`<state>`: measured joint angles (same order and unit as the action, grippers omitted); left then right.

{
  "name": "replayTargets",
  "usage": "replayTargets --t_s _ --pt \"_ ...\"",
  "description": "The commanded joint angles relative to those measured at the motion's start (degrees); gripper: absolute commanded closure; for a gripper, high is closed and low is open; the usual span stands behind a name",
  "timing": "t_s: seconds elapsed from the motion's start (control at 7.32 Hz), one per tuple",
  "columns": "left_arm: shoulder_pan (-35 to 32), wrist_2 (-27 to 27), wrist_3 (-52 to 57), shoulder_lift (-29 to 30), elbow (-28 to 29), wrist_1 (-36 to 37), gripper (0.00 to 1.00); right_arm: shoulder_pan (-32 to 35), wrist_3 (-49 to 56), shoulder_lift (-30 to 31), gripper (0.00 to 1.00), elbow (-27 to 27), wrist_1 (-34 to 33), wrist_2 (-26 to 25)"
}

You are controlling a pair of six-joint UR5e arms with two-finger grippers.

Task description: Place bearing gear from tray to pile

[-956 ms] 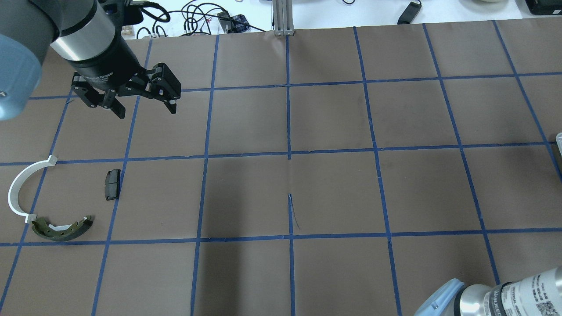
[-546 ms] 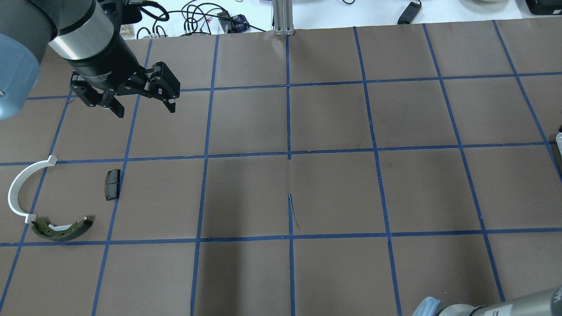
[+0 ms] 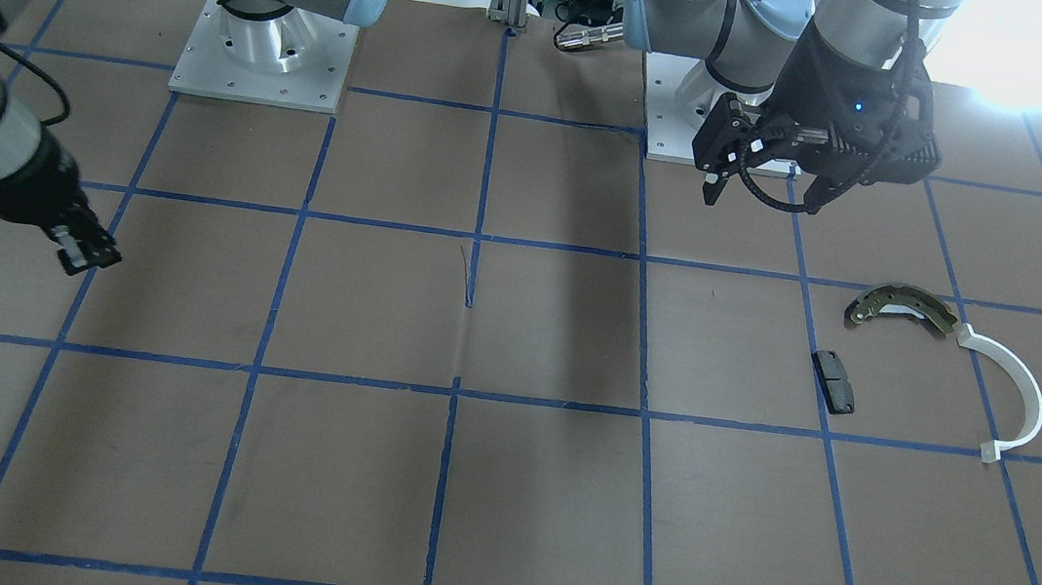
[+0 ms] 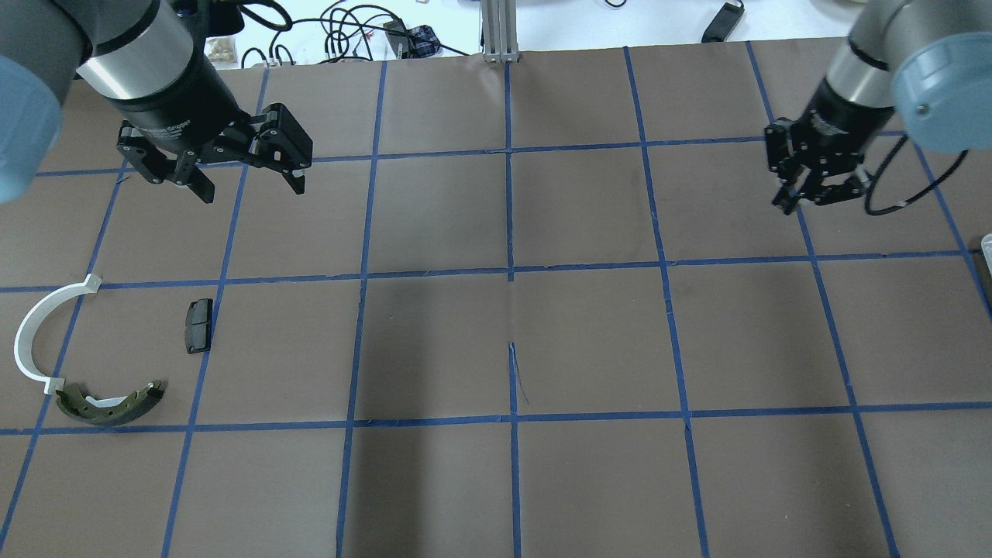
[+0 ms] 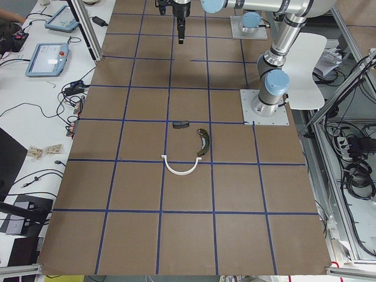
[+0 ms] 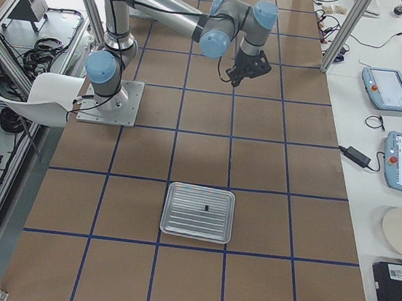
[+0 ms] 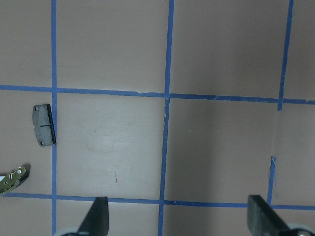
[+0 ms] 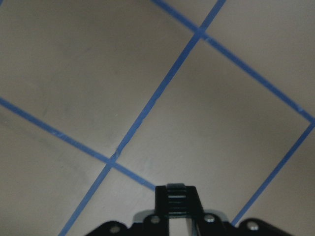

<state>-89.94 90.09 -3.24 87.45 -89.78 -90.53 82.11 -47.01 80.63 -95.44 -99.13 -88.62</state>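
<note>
Silvery tray [image 6: 177,225] is sitting well off on the robot's right side, and I'm seeing one tiny dark speck [image 6: 206,208] on it, too small to name. Right gripper [image 4: 784,203] is hovering over the table [image 4: 589,333], jaws pinched together. Left gripper [image 4: 253,190] is hanging spread wide near the pile: black pad [image 4: 198,325], white arc [image 4: 31,329], brake shoe [image 4: 112,404].
</note>
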Motion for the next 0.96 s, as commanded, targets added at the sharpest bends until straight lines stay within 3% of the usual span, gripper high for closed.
replayTargets --t_s 0.0,0.14,0.41,0.68,0.82 --pt "0.12 0.08 0.17 0.00 0.13 0.00 0.00 10.05 -11.39 -3.53 1.00 -0.01 -6.12 6.60" --pt "0.21 0.08 0.17 0.00 0.13 -0.09 0.00 15.04 -15.88 -5.37 1.00 -0.01 -8.94 6.88" --pt "0.21 0.08 0.25 -0.18 -0.57 -0.09 0.00 22.01 -27.64 -12.30 1.00 -0.01 -22.53 6.79" --pt "0.12 -0.18 0.17 -0.18 -0.66 0.00 0.00 24.92 -31.47 -17.06 1.00 -0.01 -27.32 6.79" --pt "0.12 -0.18 0.17 -0.18 -0.57 0.00 0.00 25.81 -31.74 -18.74 0.92 0.16 -27.60 6.71"
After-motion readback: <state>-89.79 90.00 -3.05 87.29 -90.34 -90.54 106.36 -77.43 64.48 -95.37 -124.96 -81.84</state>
